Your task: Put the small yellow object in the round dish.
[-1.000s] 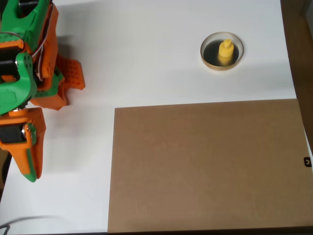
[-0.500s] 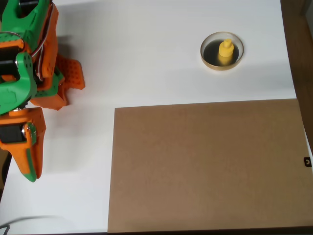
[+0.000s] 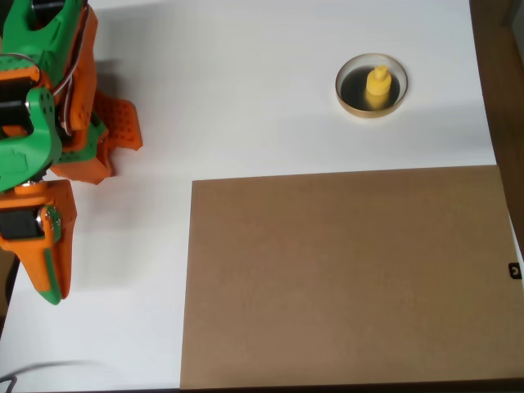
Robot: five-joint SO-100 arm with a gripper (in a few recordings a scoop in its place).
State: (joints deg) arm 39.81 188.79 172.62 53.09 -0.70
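Much of the orange and green arm (image 3: 41,155) is cut off by the left and top edges of the overhead view, so its base and upper links are hard to make out. The gripper (image 3: 110,147) sits folded in at the far left, its 2 orange fingers (image 3: 123,123) pointing down the picture over the white table (image 3: 246,98); they look narrowly parted, but I cannot tell for sure, and nothing is between them. Well apart from it, at upper right, the small yellow object (image 3: 377,86) stands upright inside the round dish (image 3: 344,94), on its dark floor. A brown board (image 3: 344,278) covers the lower right of the table.
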